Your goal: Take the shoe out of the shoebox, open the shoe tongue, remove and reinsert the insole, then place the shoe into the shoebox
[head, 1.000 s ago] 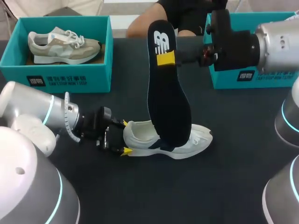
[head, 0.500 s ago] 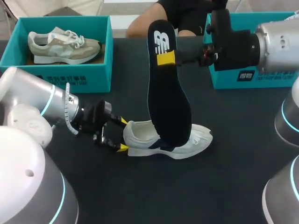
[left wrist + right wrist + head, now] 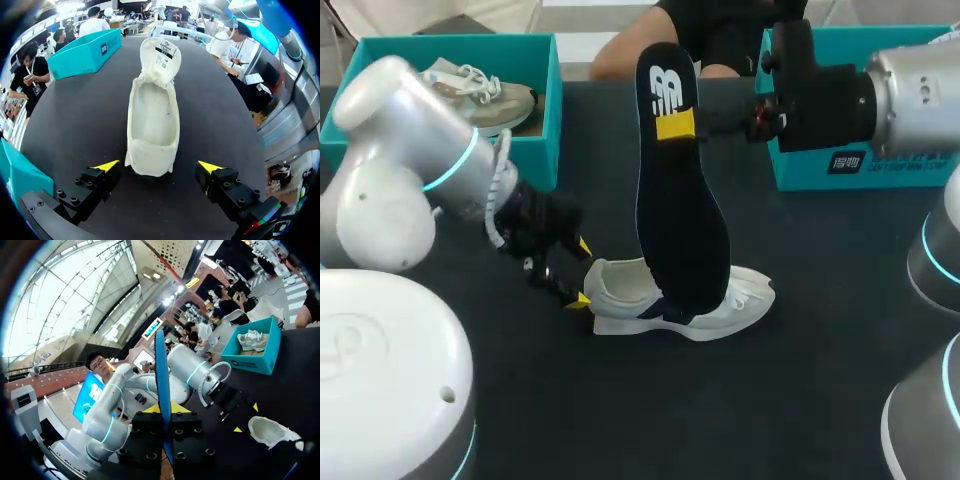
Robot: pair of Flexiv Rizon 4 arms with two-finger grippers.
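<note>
- Table (image 3: 800,400): dark surface bearing everything below.
- Left shoebox (image 3: 542,150) and right shoebox (image 3: 795,172): teal, open, at the far corners. The left one holds a second shoe (image 3: 505,100).
- Shoe (image 3: 630,300): white, on its sole near the table's middle, out of both boxes. The left wrist view shows the tongue folded forward and the inside bare.
- Insole (image 3: 675,200): dark, held upright above the shoe, heel end uppermost. The step in hand is judged to be the turn from removal to reinsertion.
- Right gripper (image 3: 678,125): fingers clamped on the insole near its heel end. The next move calls for lowering the toe end into the shoe's mouth.
- Left gripper (image 3: 580,272): fingers apart, flanking the heel without touching it. It likely must close to steady the shoe.
</note>
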